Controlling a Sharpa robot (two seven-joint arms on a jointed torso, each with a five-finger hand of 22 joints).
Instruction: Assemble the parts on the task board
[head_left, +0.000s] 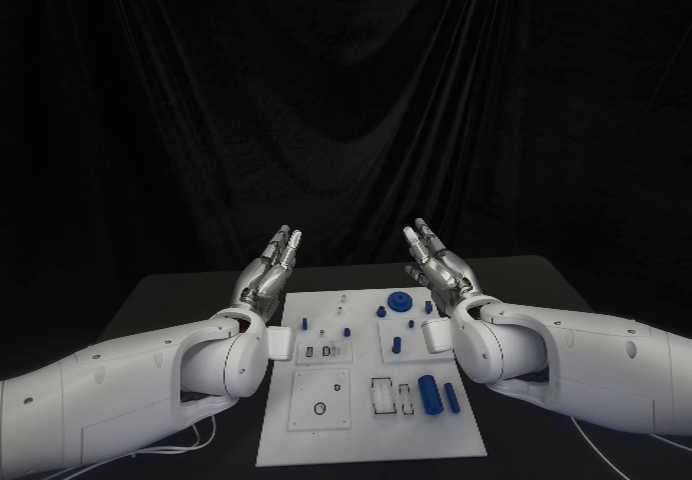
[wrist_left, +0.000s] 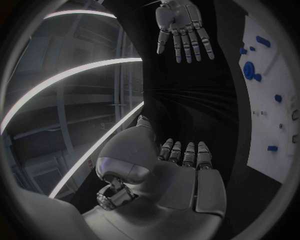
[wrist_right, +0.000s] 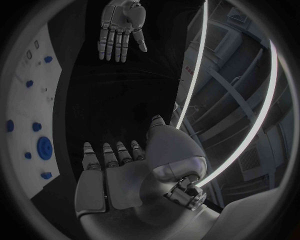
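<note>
The white task board (head_left: 346, 430) lies in the middle of the black table, with small blue parts on it: a round gear-like piece (head_left: 400, 298), several small pegs, and two cylinders (head_left: 430, 393) near the front right. My left hand (head_left: 271, 265) is raised above the board's far left edge, fingers straight and together, holding nothing. My right hand (head_left: 437, 262) mirrors it above the far right edge, also empty. The left wrist view has the left hand (wrist_left: 178, 172), the right hand (wrist_left: 182, 27) and the board (wrist_left: 275, 90). The right wrist view has the right hand (wrist_right: 125, 170), the left hand (wrist_right: 120, 27) and the board (wrist_right: 31, 100).
The black table (head_left: 173, 295) extends past both sides of the board. A black curtain (head_left: 346, 120) hangs behind it. A thin cable (head_left: 195, 440) runs under my left arm near the front edge.
</note>
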